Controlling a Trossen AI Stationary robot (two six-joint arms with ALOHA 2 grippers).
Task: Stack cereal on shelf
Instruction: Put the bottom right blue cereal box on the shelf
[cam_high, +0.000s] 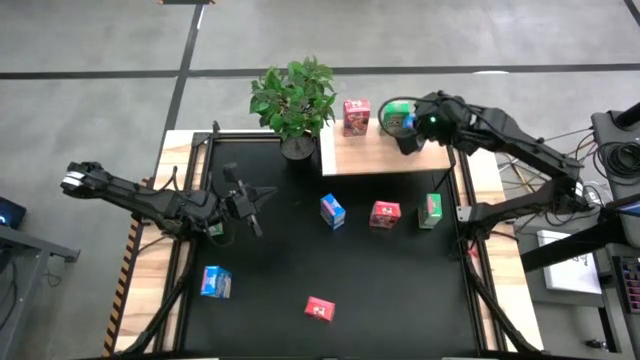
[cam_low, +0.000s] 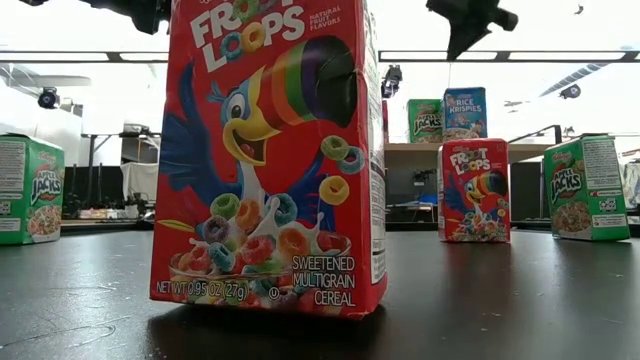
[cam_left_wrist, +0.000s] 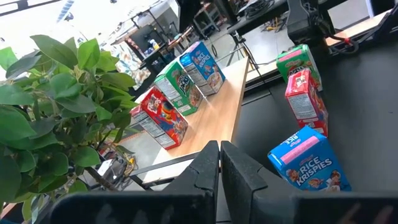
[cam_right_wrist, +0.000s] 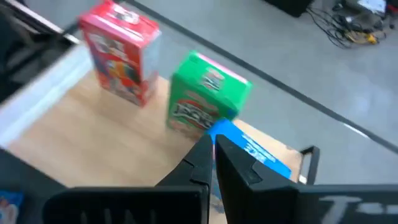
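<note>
The pale wood shelf (cam_high: 385, 157) lies at the table's far edge. On it stand a red cereal box (cam_high: 356, 116), a green one (cam_high: 396, 112) and a blue one (cam_right_wrist: 252, 153), side by side. My right gripper (cam_right_wrist: 213, 144) hovers just above the blue box (cam_low: 465, 112), fingers shut, and the low view shows a gap over the box top. My left gripper (cam_high: 256, 207) is shut and waits over the table's left half. A blue box (cam_high: 333, 211), a red one (cam_high: 385, 214) and a green one (cam_high: 431, 210) stand mid-table.
A potted plant (cam_high: 294, 100) stands by the shelf's left end. Another blue box (cam_high: 215, 282) and a red box (cam_high: 320, 309) sit near the table's near edge. A green box (cam_low: 30, 190) stands at the left, mostly under my left arm. Wood strips flank the black top.
</note>
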